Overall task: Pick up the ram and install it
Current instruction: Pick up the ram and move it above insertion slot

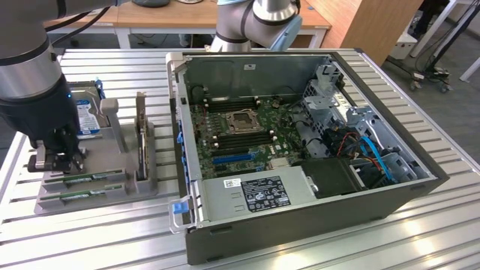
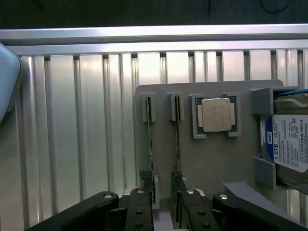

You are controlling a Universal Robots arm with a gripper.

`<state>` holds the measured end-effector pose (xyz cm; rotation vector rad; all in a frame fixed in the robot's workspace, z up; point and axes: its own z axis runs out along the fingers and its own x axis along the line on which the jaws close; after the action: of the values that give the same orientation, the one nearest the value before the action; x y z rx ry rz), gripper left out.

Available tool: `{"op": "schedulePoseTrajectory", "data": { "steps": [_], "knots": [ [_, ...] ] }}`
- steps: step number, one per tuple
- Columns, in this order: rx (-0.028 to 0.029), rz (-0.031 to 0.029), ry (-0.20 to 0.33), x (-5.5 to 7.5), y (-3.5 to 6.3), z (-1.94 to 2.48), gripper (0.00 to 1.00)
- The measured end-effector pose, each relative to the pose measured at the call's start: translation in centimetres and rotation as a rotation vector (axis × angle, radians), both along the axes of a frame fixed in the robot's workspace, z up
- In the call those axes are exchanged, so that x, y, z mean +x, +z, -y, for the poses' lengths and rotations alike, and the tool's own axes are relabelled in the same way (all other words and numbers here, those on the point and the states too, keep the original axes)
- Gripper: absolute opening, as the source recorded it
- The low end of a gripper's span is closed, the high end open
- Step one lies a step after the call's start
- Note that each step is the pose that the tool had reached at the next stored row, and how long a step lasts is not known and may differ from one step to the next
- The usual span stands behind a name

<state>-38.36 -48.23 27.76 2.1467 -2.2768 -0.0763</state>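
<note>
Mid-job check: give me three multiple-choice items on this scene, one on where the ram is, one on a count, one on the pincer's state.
1. The ram sticks sit:
A) in the grey holder, on the exterior view's left of the computer case
B) inside the case
C) in the pincer

2. Ram sticks in the holder:
A) one
B) two
C) four

3. The pincer is:
A) shut on a stick
B) shut, empty
C) open

Answers:
1 A, the sticks stand in the holder's slots.
2 B, two green sticks lie side by side.
3 C, its fingers stand apart, gripping nothing.
</note>
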Motion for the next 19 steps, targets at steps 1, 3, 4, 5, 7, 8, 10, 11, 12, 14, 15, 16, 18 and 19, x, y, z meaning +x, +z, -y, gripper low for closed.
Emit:
{"op": "schedulePoseTrajectory", "data": {
  "steps": [1, 3, 4, 5, 7, 8, 10, 11, 12, 14, 15, 16, 18, 19],
  "knots": [
    [0.0000, 0.0000, 0.000, 0.00, 0.00, 0.09, 0.29],
    [0.0000, 0.0000, 0.000, 0.00, 0.00, 0.29, 0.29],
    [0.0000, 0.0000, 0.000, 0.00, 0.00, 0.35, 0.29],
    [0.0000, -0.0001, 0.000, -0.01, 0.00, 0.36, 0.29],
    [0.0001, 0.0000, 0.000, 0.00, 0.00, 0.36, 0.29],
    [0.0001, 0.0000, 0.000, 0.00, 0.00, 0.36, 0.29],
    [0.0000, -0.0001, 0.000, 0.00, -0.04, 0.37, 0.29],
    [0.0002, 0.0001, 0.000, 0.00, -0.10, 0.36, 0.29],
    [0.0001, 0.0001, 0.000, 0.00, -0.17, 0.37, 0.29],
    [0.0000, 0.0002, 0.000, 0.00, -0.36, 0.37, 0.29],
    [0.0001, 0.0006, 0.000, 0.00, -0.48, 0.37, 0.29],
    [0.0001, 0.0007, 0.000, 0.00, -0.59, 0.37, 0.29],
    [0.0002, 0.0011, 0.000, 0.00, -0.78, 0.37, 0.29],
    [0.0005, 0.0014, 0.000, 0.00, -0.87, 0.37, 0.29]
  ]
}}
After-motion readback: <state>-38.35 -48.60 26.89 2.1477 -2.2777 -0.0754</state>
